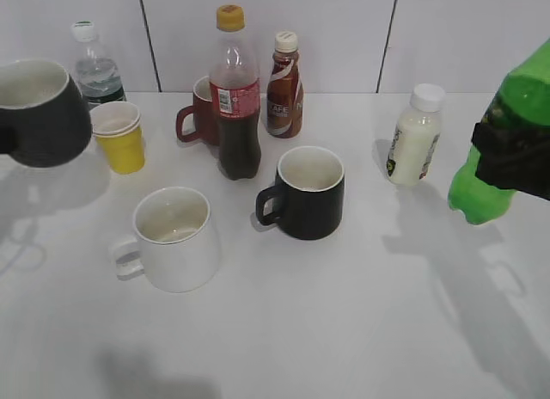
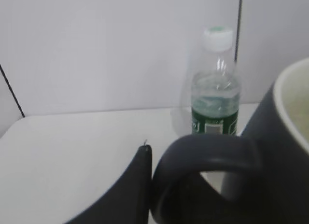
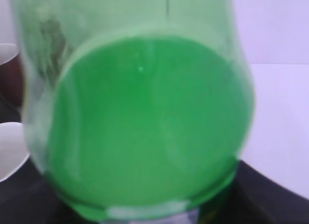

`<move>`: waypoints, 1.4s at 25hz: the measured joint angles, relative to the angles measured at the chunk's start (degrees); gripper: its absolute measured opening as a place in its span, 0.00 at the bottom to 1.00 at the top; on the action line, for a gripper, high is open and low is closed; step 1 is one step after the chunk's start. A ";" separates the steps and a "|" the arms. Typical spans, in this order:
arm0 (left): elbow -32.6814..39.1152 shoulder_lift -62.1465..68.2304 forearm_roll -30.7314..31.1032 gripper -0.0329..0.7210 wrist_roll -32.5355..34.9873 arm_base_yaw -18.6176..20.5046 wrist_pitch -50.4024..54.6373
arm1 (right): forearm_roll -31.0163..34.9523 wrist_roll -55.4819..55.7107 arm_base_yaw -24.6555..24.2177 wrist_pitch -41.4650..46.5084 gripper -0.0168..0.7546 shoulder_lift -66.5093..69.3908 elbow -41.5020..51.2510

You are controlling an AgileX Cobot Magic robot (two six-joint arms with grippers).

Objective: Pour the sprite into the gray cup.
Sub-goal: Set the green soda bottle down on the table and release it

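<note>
The gray cup hangs above the table at the far left of the exterior view, cream inside. In the left wrist view its loop handle and wall fill the lower right. My left gripper is shut on that handle; one dark finger presses against it. The sprite is a green bottle tilted in the air at the right edge, base down-left. My right gripper is shut around its middle. In the right wrist view the sprite fills the frame. The cup and the bottle are far apart.
On the table stand a cola bottle, a black mug, a white mug, a red mug, a brown coffee bottle, a milk bottle, stacked yellow and white cups and a water bottle.
</note>
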 joint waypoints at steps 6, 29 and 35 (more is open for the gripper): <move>0.00 11.59 0.17 0.14 0.03 0.06 -5.86 | -4.13 0.26 0.00 -3.48 0.56 0.27 0.07; 3.00 23.24 0.18 0.24 -0.40 0.06 -11.37 | -8.30 3.38 0.00 -4.73 0.56 0.27 0.07; 5.23 21.26 0.18 0.32 -0.40 0.06 -12.52 | -5.93 3.38 0.00 -4.51 0.56 0.58 0.07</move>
